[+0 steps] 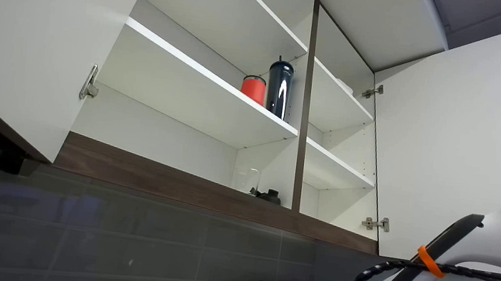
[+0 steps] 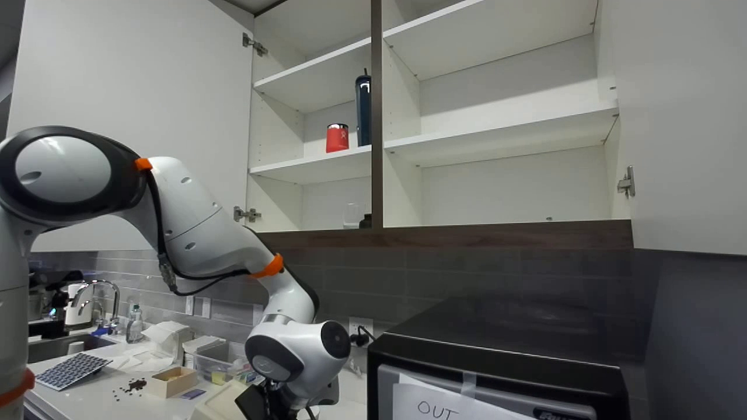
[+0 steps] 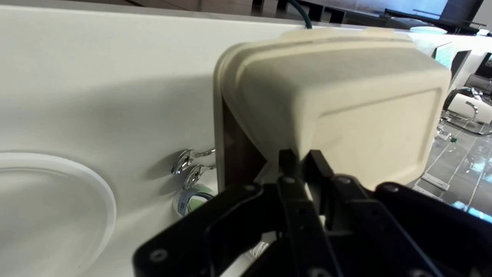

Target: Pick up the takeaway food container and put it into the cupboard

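Observation:
The cream takeaway food container (image 3: 369,123) fills the centre right of the wrist view, tilted, its ridged face toward the camera. A dark brown gap shows between its rims. My gripper (image 3: 301,159) has its fingertips close together on the container's near corner, pinching it. Part of the container (image 2: 222,402) shows at the bottom of an exterior view, low by the counter, beside the dark gripper body. The white cupboard stands above, with its wood-brown bottom edge (image 1: 179,170) also visible in an exterior view (image 2: 502,234). Its doors are open.
A red cup (image 1: 253,89) and a dark bottle (image 1: 279,88) stand on a middle cupboard shelf. Open doors (image 1: 463,139) (image 2: 134,116) flank the cupboard. A black microwave (image 2: 496,350) stands beside the arm. A white plate (image 3: 109,200) and metal cutlery (image 3: 192,165) lie on the counter.

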Motion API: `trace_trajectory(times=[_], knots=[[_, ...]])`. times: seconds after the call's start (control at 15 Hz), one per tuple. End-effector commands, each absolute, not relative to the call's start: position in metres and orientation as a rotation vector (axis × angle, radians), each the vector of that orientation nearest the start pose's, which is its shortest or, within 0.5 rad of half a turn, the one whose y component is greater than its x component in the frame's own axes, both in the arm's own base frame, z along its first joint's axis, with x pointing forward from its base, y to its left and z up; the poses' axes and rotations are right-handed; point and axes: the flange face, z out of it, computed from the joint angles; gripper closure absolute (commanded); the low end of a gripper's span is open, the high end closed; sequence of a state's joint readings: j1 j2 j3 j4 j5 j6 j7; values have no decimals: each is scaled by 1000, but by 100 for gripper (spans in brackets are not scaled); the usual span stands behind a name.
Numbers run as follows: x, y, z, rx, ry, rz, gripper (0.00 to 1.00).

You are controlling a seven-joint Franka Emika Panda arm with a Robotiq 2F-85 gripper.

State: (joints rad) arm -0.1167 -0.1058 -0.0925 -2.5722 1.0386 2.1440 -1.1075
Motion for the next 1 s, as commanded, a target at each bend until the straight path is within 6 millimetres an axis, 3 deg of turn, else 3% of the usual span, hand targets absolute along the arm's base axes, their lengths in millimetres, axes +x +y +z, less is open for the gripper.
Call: trace_trajectory(times=[0.0, 0.4, 0.67, 0.73, 0.8, 0.87, 0.93], knots=[[417, -53, 344, -2295, -256, -445, 97], [421, -54, 473, -2241, -405, -746, 97], [416, -47, 547, -2178, -451, -807, 97], [414, -45, 562, -2155, -455, -794, 97], [418, -48, 542, -2189, -454, -821, 97], [417, -48, 553, -2182, -460, -834, 87], [416, -48, 554, -2181, -461, -837, 87]])
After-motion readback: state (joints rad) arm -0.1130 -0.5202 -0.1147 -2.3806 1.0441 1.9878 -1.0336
